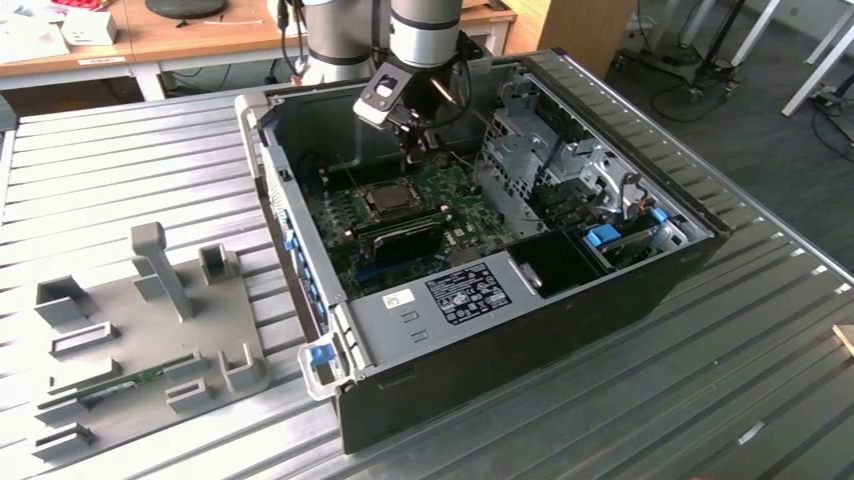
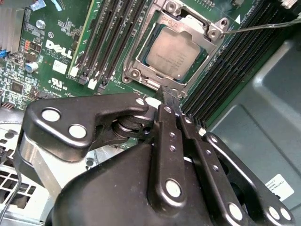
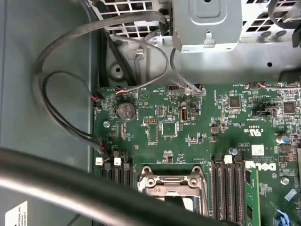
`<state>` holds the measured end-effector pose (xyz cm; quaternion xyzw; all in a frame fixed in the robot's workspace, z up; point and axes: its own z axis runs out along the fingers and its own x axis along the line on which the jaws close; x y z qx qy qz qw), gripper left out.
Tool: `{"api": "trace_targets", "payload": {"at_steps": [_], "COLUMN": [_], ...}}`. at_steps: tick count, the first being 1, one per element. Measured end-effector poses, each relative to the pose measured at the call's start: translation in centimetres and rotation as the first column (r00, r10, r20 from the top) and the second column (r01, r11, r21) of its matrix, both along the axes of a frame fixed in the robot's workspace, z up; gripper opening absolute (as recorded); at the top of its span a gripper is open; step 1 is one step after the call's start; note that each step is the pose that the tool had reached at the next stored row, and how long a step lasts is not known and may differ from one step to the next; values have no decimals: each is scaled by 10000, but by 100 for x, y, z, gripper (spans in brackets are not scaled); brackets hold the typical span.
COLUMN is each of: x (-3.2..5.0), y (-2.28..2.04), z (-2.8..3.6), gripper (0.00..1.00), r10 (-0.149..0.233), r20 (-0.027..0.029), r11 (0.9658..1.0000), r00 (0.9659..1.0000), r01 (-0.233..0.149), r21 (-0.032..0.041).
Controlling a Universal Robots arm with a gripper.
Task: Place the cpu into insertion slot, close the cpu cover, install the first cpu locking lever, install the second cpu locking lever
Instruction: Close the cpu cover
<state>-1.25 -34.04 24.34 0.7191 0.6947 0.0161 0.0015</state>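
My claw is pinched shut with nothing in it, near the cpu, which looks thin, light and easy to break, so I'd hold its edges.

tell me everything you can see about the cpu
The cpu is a thin, flat square with a pale silvery-beige metal top carrying faint print. It lies level in the insertion slot, showing through the window of the cpu cover, whose silvery frame looks lowered around its edges. The gripper sits near one side, fingers shut, not touching the chip.
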Motion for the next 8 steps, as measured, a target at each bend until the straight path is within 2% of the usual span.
{"api": "trace_targets", "payload": {"at_steps": [6, 8], "x": [1, -3], "y": [2, 2], "z": [-3, -4], "gripper": [10, 10], "r10": [20, 239], "r20": [-4, -4], "r11": [10000, 9997], "r00": [10000, 9997], "r01": [-20, -239], "r21": [-14, -18]}}
